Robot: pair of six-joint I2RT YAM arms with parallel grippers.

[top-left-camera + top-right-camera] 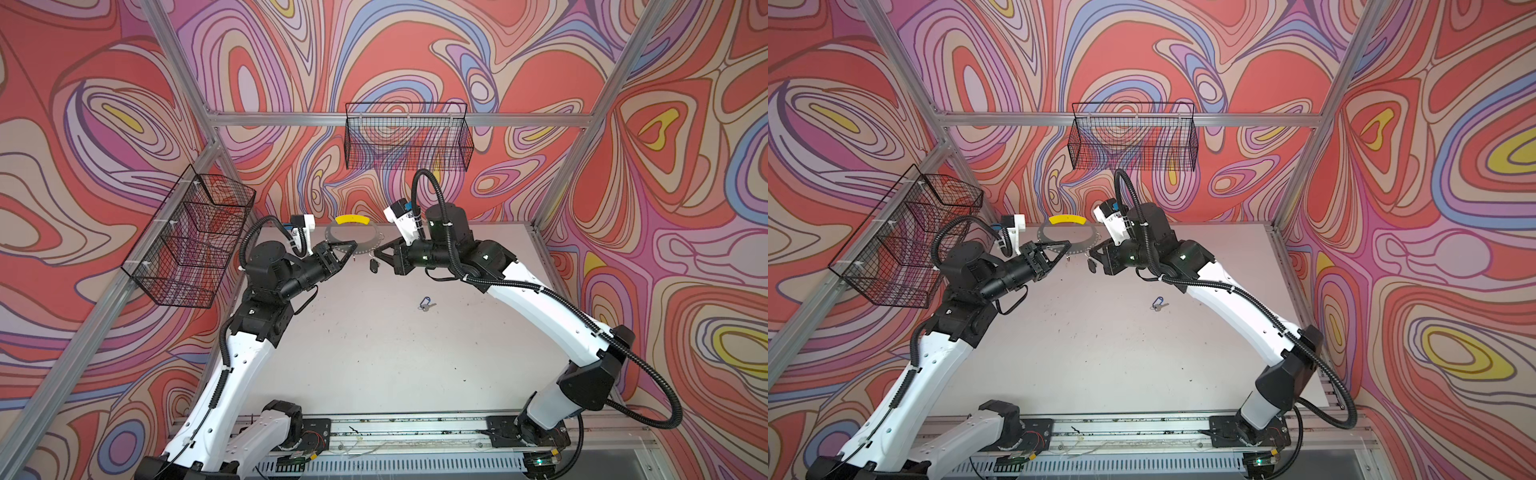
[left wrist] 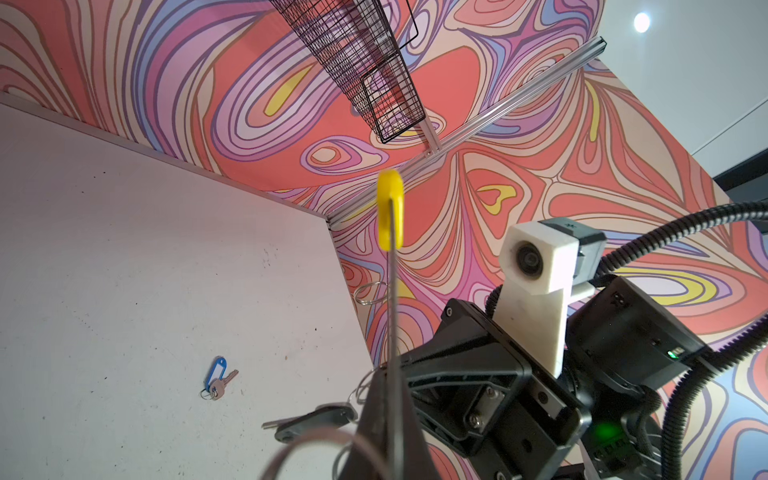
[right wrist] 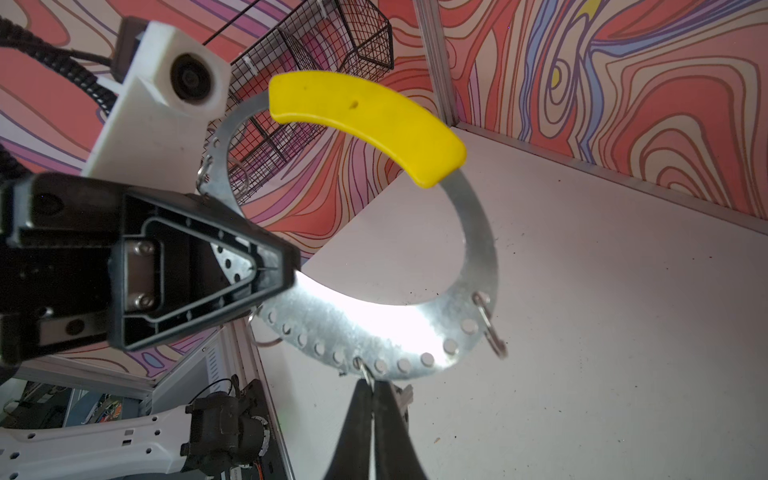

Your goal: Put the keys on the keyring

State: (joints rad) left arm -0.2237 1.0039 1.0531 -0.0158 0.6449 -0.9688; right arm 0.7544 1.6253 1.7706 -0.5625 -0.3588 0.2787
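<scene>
Both grippers closed at the keyring; one key hangs by it and one lies loose on the table.

From the left, we note the left gripper (image 1: 353, 244) clamped on the grey band of the keyring (image 3: 482, 257), holding the hoop up off the table (image 1: 374, 353) with its yellow segment (image 1: 352, 219) on the far, upper side. At the hoop's lower edge a small wire ring (image 3: 365, 371) passes through one hole, and the right gripper (image 3: 372, 388) has its jaws pressed together on it. The black-tagged key (image 1: 374, 266) hangs just beside those tips; we cannot tell whether it hangs from that ring. Further right, the blue-tagged key (image 1: 424, 303) lies flat on the table, well apart from the hoop and both grippers.
</scene>
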